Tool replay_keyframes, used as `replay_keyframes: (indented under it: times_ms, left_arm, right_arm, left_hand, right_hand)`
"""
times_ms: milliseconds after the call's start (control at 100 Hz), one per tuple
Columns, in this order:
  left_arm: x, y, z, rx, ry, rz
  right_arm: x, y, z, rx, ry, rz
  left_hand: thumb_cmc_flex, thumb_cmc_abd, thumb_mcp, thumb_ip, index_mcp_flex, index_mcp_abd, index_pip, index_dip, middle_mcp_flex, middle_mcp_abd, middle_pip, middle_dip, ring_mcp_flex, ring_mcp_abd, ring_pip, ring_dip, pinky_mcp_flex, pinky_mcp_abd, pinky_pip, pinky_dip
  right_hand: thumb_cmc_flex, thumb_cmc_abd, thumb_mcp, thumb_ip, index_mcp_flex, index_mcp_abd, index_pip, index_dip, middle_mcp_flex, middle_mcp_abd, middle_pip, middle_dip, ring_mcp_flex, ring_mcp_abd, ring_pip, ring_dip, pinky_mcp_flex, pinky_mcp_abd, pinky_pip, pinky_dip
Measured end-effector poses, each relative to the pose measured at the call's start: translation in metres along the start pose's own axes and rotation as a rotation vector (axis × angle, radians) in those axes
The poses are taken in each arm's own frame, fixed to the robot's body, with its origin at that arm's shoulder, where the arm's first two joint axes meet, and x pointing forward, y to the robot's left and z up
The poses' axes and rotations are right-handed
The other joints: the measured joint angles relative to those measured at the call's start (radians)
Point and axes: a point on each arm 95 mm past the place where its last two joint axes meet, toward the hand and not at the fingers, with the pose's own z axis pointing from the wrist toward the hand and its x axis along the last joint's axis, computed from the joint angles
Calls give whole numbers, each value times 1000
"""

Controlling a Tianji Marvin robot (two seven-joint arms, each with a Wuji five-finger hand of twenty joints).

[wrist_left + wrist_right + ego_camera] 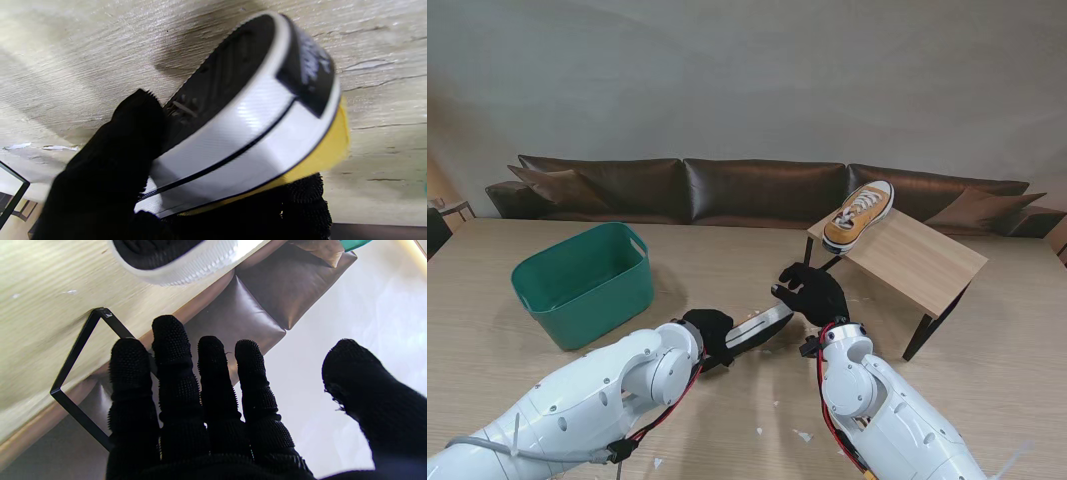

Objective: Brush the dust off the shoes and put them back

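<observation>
The left hand [709, 330], gloved in black, was clamped on a yellow canvas sneaker with a white rubber sidewall and black sole [757, 327], holding it tipped on its side over the pale wood-grain counter [727, 260], near the middle and close to me. In the left wrist view that shoe [253, 126] filled the picture, sole and white sidewall turned to the camera, black fingers [140, 120] pressed on the sole. The right hand [815, 290], black-gloved too, hovered just beside the shoe's heel end, fingers [170, 350] straight and together, thumb spread wide, gripping nothing. A second yellow canvas sneaker with white laces [859, 214] sat farther off on the right, on the small light-wood shoe rack with black metal legs [922, 262], at its far-left corner. A teal plastic basket [587, 282] stood on the left. Small white flecks [802, 436] lay on the counter near me. A dark brown leather sofa [757, 190] ran behind the counter.
</observation>
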Motion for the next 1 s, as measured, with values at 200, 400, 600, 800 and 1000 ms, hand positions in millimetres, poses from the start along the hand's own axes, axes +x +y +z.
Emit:
replay_keyframes:
  times_ms: [200,400,600,800,1000]
  left_arm:
    - [2,-3,-2,84,25,76]
    - [0,-4,-3,177,36,132]
    - [-6,1,-3,267,34,261]
    - [-25,12,-2,401,4,341]
    - [-29,21,-3,304,-22,371]
  right_arm:
    - [0,-1,0,29,-4,5]
    - [0,2,1,94,-5,0]
    - [-1,5,0,77,-12,7]
    - [-1,3,-1,83,-14,10]
    - [-2,2,-3,88,-19,15]
  left_hand:
    - [18,-158,127,-40,11,-12,216,8,161,-33,-44,146,194,-50,23,-37,163,7,74,-160]
    - [17,-264,166,-40,34,-46,304,7,204,-59,10,175,269,-66,52,-36,232,7,113,-191]
    - [17,-300,190,-40,34,-63,343,7,204,-76,67,199,273,-75,83,-34,241,0,123,-205]
    - [17,-327,216,-40,34,-70,372,7,214,-82,101,215,316,-78,97,-33,271,-7,144,-215]
    - [17,-323,225,-40,29,-70,373,22,213,-87,99,215,298,-78,66,-36,234,-7,123,-257]
  right_hand:
    - [0,0,0,0,0,1,0,0,1,0,0,0,-1,0,4,0,0,1,0,0]
    - [0,0,-18,0,0,0,-21,0,0,0,-12,0,-32,11,3,-5,-4,1,0,0]
    - [0,0,-19,0,-3,0,-27,0,-1,0,-12,0,-32,12,3,-1,-4,1,0,18]
    - [0,0,-19,0,-3,0,-27,0,-1,0,-12,0,-32,12,3,0,-5,1,0,19]
    - [0,0,-19,0,-3,0,-27,0,-1,0,-12,0,-32,13,3,1,-5,1,0,19]
